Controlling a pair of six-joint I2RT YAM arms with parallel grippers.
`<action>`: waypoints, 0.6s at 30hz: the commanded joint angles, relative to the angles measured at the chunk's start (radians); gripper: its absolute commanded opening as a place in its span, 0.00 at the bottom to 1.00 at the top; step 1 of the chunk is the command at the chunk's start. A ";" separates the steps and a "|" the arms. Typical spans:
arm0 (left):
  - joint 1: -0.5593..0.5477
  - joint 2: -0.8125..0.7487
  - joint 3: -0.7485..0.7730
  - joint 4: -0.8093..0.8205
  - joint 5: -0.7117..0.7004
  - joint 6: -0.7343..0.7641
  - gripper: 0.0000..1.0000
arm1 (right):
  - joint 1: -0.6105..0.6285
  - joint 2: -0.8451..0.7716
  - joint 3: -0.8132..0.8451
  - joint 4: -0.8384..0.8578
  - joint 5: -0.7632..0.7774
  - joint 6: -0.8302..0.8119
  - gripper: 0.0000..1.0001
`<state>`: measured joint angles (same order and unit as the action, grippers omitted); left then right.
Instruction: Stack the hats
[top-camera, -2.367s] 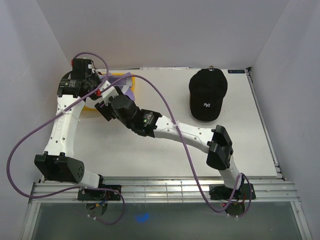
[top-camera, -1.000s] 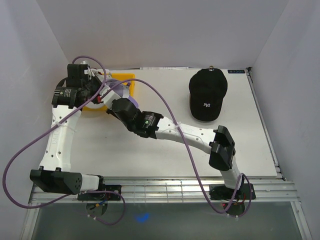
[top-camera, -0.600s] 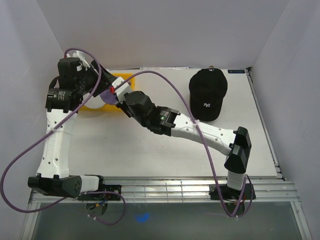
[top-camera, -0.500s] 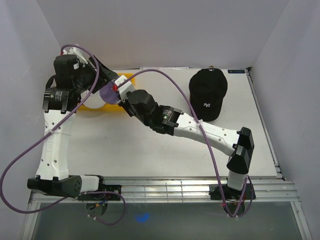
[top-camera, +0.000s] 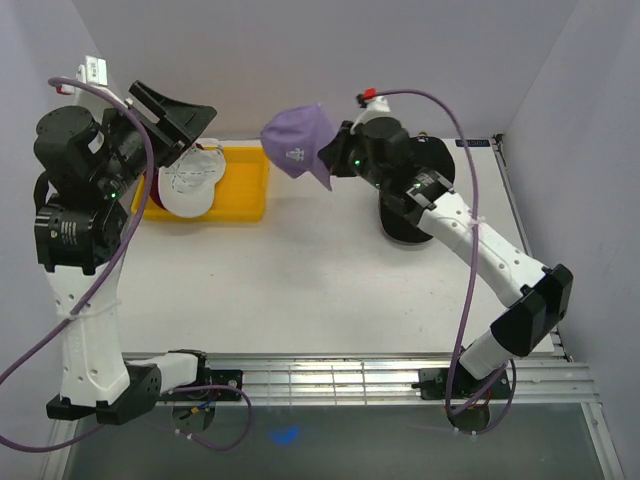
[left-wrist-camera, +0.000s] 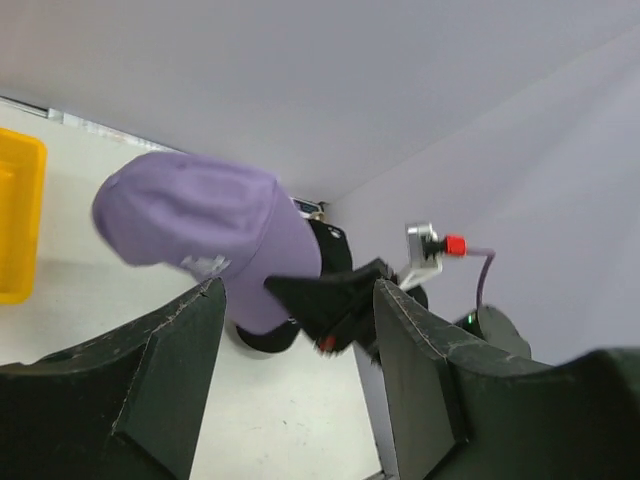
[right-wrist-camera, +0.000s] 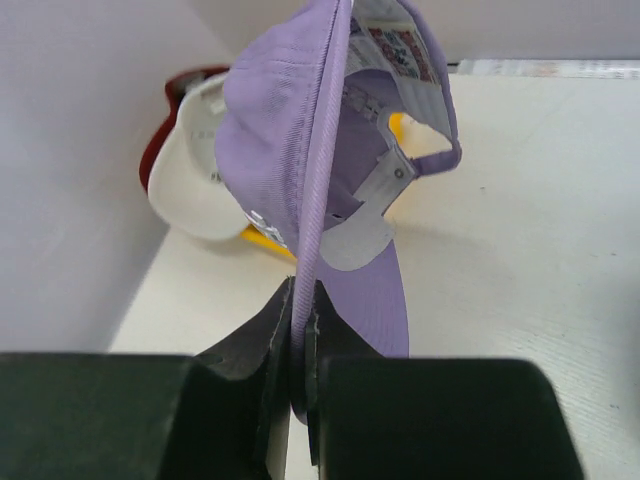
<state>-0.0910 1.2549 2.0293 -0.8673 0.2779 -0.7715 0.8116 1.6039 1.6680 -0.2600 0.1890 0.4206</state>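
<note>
**Operator:** While my right gripper (right-wrist-camera: 300, 330) is pinched tight on the brim edge of the lavender cap (right-wrist-camera: 285, 160), that cap hangs in the air over the far middle of the table (top-camera: 300, 290), its crown pointing left.

**Desk:** And your other hand?

**Operator:** My left gripper (top-camera: 183, 113) is raised high by the left wall. Its jaws are spread wide and there is nothing between them.

**Desk:** What is the room like?

**Operator:** I see a white tabletop boxed by plain pale walls (top-camera: 400, 60) on the left, back and right. A slotted metal rail (top-camera: 330, 380) runs along the near edge. The yellow tray (top-camera: 245, 185) sits at the far left, with the white cap (top-camera: 188, 180) in it.

**Desk:** Do the views differ at all?

**Operator:** From overhead I get the black cap (top-camera: 398, 226) lying at the far right, mostly hidden under my right arm (top-camera: 480, 250). The right wrist camera shows me the lavender cap's inside, with its label and back strap. It also shows a dark red cap (right-wrist-camera: 155, 160) tucked against the white one. My left wrist camera looks out between its open fingers at the lavender crown, with the right gripper just behind it.

**Desk:** How are the edges and the room to move?

**Operator:** The lavender cap hangs apart from the tray's right rim, between the tray and the black cap. A broad stretch of white tabletop lies between the tray, the black cap and the rail.
</note>
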 joint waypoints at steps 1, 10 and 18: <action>0.004 -0.097 -0.053 0.020 0.070 -0.049 0.71 | -0.130 -0.140 -0.065 0.183 -0.141 0.314 0.08; -0.035 -0.250 -0.257 0.019 0.107 -0.052 0.71 | -0.534 -0.154 -0.262 0.561 -0.252 1.019 0.08; -0.116 -0.293 -0.343 0.005 0.080 -0.035 0.70 | -0.551 -0.330 -0.609 0.740 0.050 1.264 0.08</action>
<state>-0.1783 0.9749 1.7012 -0.8551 0.3634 -0.8200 0.2558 1.3781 1.1225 0.3035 0.0845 1.5330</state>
